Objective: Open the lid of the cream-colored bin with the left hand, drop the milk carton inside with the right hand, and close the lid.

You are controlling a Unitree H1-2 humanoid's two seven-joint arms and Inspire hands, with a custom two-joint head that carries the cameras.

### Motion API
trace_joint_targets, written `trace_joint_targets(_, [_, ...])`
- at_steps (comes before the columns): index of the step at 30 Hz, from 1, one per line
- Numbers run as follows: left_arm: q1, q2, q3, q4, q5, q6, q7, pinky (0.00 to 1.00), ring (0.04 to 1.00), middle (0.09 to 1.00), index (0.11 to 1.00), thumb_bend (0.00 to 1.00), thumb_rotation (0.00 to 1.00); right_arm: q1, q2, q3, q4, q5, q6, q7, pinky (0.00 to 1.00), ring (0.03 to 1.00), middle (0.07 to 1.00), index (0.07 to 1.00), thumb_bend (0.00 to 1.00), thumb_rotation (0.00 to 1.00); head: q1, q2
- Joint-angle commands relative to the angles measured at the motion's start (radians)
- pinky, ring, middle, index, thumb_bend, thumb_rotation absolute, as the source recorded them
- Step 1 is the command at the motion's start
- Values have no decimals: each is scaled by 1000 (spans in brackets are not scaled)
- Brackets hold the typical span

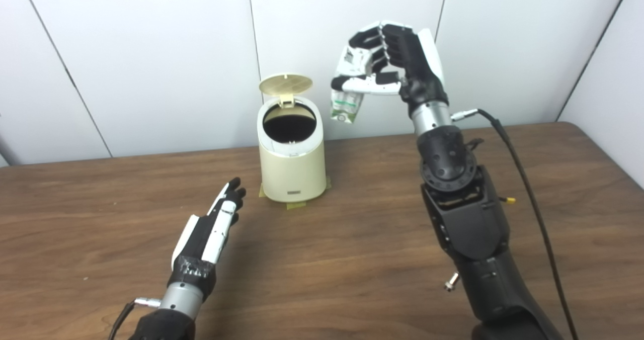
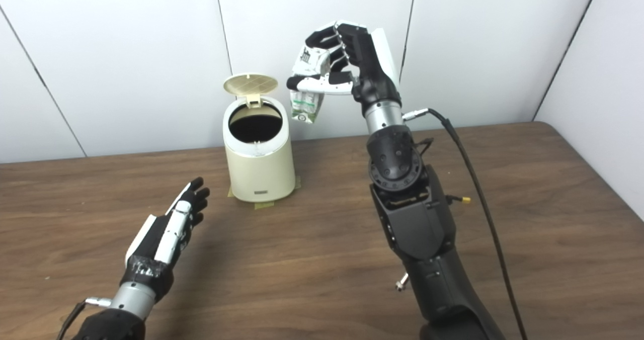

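The right hand (image 2: 347,61) grips a milk carton (image 2: 305,103) raised beside the cream-colored bin (image 2: 260,166), its lid (image 2: 250,84) upright, while the left hand (image 2: 171,229), holding nothing, hovers over the worktop (image 2: 312,259).

Wooden bench with one bin standing on it

The bench (image 1: 352,259) is dark brown wood grain, running the full width of the view, its far edge against white wall panels (image 1: 151,53) and its far right corner rounded. A cream bin (image 1: 292,166) stands upright on it toward the back, left of middle, its lid (image 1: 285,84) tipped up and the dark inside showing. Bits of yellowish tape (image 1: 296,205) show at the bin's foot, flat on the wood. The left hand (image 1: 214,229) is low over the near left part; it does not touch the wood.
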Motion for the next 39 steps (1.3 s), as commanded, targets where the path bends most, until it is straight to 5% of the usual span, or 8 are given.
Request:
trace_joint_targets(1, [-32, -6, -5, -5, 15, -39, 16, 1000, 987, 976, 1000, 466, 1000, -74, 11, 8, -7, -16, -43, -7, 353, 382, 496, 508, 517, 0, 0, -1])
trace_joint_targets(22, [-24, -90, -2, 30, 18, -74, 52, 1000, 996, 976, 1000, 453, 988, -161, -11, 125, 371, -180, -447, -94, 343, 409, 504, 493, 500, 0, 71, -28])
trace_joint_targets(30, [-12, -127, -8, 59, 6, -145, 65, 985, 966, 958, 980, 422, 955, -185, -13, 138, 437, -239, -544, -161, 353, 400, 507, 497, 500, 0, 91, -30])
trace_joint_targets(39, [9, -158, -26, 63, 21, -178, 87, 975, 945, 928, 947, 471, 909, -178, -13, 152, 450, -275, -575, -180, 332, 402, 515, 499, 498, 0, 101, -27])
